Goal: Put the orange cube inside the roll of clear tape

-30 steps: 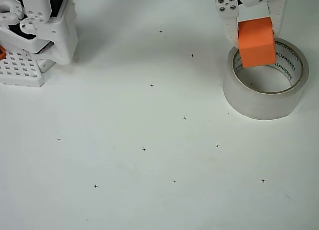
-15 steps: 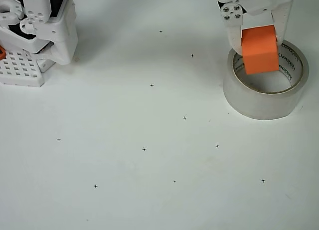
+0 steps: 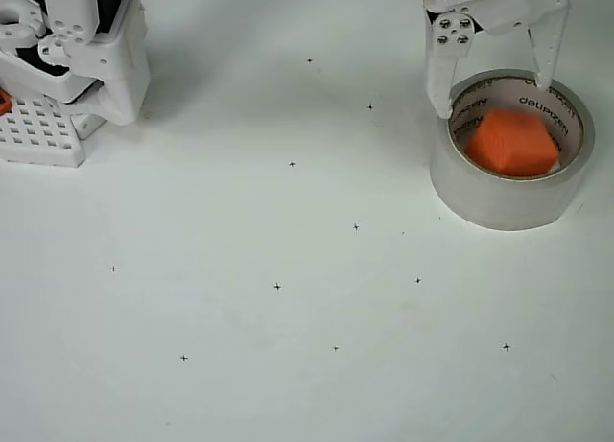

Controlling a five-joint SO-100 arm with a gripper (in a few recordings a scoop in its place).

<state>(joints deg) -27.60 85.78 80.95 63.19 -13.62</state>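
orange cube | tilted, inside roll of clear tape

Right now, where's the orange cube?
In the overhead view, the orange cube sits inside the roll of clear tape at upper right, tilted, just below the gripper, whose jaws stand open above the ring's far rim.
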